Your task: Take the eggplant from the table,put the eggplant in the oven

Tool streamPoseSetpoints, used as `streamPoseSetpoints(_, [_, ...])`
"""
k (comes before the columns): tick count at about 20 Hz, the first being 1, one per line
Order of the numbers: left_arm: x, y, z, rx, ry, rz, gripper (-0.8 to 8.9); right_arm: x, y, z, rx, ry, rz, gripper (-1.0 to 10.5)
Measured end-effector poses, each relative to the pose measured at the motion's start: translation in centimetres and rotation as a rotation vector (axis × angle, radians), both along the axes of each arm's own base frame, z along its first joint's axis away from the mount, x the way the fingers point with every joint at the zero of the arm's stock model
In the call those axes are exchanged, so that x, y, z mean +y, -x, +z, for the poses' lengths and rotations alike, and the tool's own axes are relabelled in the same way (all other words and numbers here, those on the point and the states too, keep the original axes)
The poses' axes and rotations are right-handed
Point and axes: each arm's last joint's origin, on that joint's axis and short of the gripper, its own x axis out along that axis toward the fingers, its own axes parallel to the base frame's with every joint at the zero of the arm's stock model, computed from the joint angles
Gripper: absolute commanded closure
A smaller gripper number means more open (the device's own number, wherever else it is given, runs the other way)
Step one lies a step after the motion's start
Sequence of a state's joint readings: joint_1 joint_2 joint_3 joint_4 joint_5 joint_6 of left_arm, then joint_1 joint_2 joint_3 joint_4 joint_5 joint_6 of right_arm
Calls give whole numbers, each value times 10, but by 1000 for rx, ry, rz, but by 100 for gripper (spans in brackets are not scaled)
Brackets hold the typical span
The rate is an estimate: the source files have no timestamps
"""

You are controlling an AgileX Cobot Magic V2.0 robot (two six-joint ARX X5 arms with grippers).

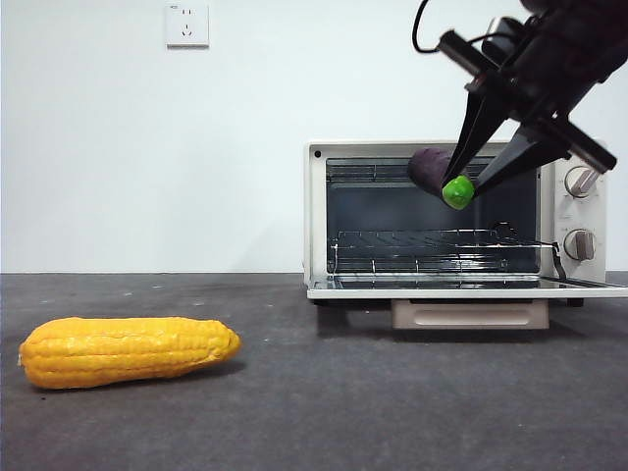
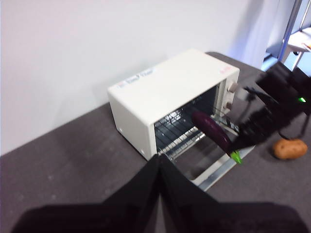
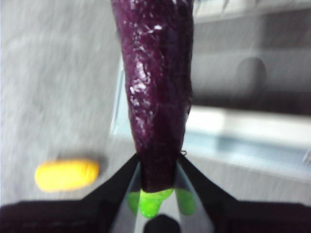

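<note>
- Pinching the eggplant [image 3: 158, 97] just above its green stem cap, the right tool [image 3: 158, 187] has its two black jaws pressed against either side of the narrow end; the purple body runs straight out away from the jaws.
- In the front view the right tool [image 1: 478, 175] comes down from the top right corner, dark and angular, and holds the eggplant [image 1: 439, 175] in the air in front of the upper part of the oven's open mouth, the green cap facing outward, the body pointing toward the cavity.
- The eggplant's skin is glossy dark purple with small glints; its cap is bright, smooth green.
- The left tool [image 2: 159, 167] hovers well back from the oven, its black jaws pressed together into one point, holding nothing.
- The oven [image 1: 319, 211] is a boxy cream-white shell with a wire rack [image 1: 432, 240] inside, its door [image 1: 461, 287] dropped flat, and two round knobs [image 1: 581, 213] on the right.
- A yellow-orange corn cob [image 1: 126, 350], with a bumpy kernel texture, lies on its side on the dark grey matte desk [image 1: 324, 402], well apart from the oven.
- A brown potato [image 2: 289, 148] lies on the desk beyond the right arm.
</note>
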State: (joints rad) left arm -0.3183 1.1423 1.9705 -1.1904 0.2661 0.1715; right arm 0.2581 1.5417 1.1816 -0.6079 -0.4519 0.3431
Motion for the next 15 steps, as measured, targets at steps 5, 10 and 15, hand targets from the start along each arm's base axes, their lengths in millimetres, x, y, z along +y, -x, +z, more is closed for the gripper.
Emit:
streamPoseSetpoints(5, [-1, -3, -1, 9, -3, -1, 819, -3, -40, -8, 17, 2, -37, 956])
streamPoseSetpoints(10, [-1, -2, -3, 36, -12, -2, 819, -8, -70, -13, -6, -32, -102, 956])
streamPoseSetpoints(15, [-1, -2, -3, 36, -12, -2, 819, -8, -86, -24, -30, -54, -183, 946])
